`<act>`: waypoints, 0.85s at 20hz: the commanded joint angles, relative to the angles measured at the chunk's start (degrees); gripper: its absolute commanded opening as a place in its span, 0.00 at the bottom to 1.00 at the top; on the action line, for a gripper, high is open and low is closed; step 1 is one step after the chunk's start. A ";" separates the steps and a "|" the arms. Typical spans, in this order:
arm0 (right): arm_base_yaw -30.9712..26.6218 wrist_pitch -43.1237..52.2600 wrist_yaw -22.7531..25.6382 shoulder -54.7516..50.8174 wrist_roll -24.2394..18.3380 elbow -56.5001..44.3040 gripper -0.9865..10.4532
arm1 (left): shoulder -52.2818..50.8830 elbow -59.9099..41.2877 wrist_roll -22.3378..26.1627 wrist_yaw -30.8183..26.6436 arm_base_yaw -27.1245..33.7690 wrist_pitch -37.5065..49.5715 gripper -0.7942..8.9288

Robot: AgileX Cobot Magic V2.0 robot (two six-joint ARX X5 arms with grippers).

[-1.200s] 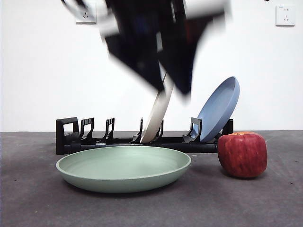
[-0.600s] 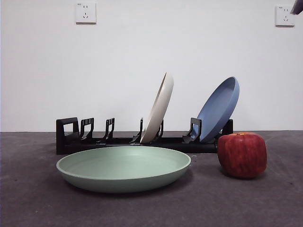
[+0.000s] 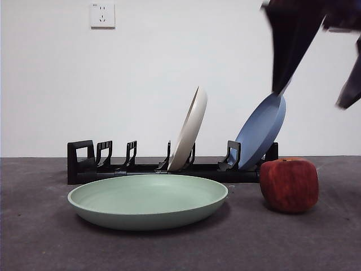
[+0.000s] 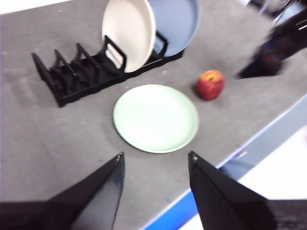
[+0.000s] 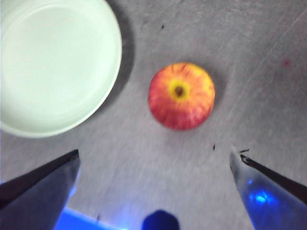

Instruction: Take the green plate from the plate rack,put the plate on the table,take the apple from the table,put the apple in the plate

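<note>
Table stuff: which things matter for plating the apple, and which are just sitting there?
Job:
green plate, flat on the table
apple, beside it
right claw, open above the apple

Bystanders:
plate rack
cream-white plate
blue plate
left claw

Right tool (image 3: pixel 316 51) motion-blurred, cut by frame top.

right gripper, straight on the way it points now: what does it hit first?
Most likely the apple. In the wrist view it lies between the right gripper's open jaws, slightly off centre, with bare table around it. The green plate sits off to one side. Depth is unclear.
</note>
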 commanded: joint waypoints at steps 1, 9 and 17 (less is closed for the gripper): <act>-0.11 3.56 2.32 3.10 0.07 -0.48 0.58 | -4.83 -1.42 -2.67 1.46 -0.09 0.26 0.31; -1.20 10.99 3.37 12.04 0.07 -0.44 0.58 | -13.97 -1.79 -6.49 6.69 -0.04 0.26 0.31; -3.48 12.15 3.30 19.10 -0.81 -0.44 0.58 | -15.56 -1.79 -7.56 8.11 -0.02 0.24 0.31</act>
